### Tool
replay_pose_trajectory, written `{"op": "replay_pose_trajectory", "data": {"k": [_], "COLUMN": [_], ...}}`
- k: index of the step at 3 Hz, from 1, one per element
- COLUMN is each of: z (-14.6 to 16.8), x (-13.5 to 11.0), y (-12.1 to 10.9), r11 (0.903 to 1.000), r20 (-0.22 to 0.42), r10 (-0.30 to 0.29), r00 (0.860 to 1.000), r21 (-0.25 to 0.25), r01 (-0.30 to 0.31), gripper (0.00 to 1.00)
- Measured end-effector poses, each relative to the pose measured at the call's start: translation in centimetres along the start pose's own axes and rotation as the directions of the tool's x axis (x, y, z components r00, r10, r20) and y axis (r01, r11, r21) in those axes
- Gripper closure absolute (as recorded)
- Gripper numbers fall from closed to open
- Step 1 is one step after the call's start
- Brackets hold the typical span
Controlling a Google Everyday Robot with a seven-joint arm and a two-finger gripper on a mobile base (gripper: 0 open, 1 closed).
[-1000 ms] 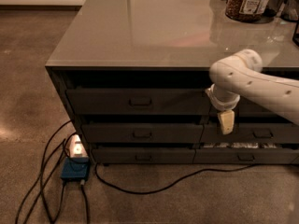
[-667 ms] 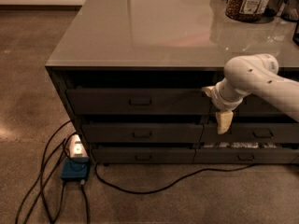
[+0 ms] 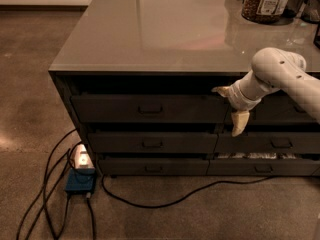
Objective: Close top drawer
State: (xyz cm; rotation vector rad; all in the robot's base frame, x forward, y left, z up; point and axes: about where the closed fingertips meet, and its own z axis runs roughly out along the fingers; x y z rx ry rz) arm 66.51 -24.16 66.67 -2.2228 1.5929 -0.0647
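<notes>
The top drawer (image 3: 145,109) is the wide dark grey one at the upper left of the cabinet, with a small central bar pull (image 3: 150,109). Its front stands slightly forward, with a dark gap above it, and its inner floor is hidden. My gripper (image 3: 231,107) comes in on a white arm (image 3: 280,71) from the right. It hangs in front of the right end of that drawer front. It is open and empty, with one pale finger (image 3: 221,90) pointing left and the other (image 3: 240,123) pointing down.
A glossy grey countertop (image 3: 165,29) carries a jar (image 3: 265,1) at the back right. Shorter drawers (image 3: 152,143) sit below, and one at the lower right (image 3: 250,156) shows a light strip. A blue power box (image 3: 80,182) and black cables (image 3: 165,201) lie on the floor at the left.
The arm's elbow has swung right and up. The gripper stays by the drawer's right end, and its upper finger now shows pointing left.
</notes>
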Motion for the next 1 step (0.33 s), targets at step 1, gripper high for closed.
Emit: {"op": "replay_pose_trajectory", "data": {"k": [1], "z": [0.00], "x": [0.03], "y": [-0.03], "r11": [1.0000], "r20": [-0.002], "r10": [-0.001], "r00": [1.000], "r21": [0.001], "r01": [0.001], "gripper": [0.00]}}
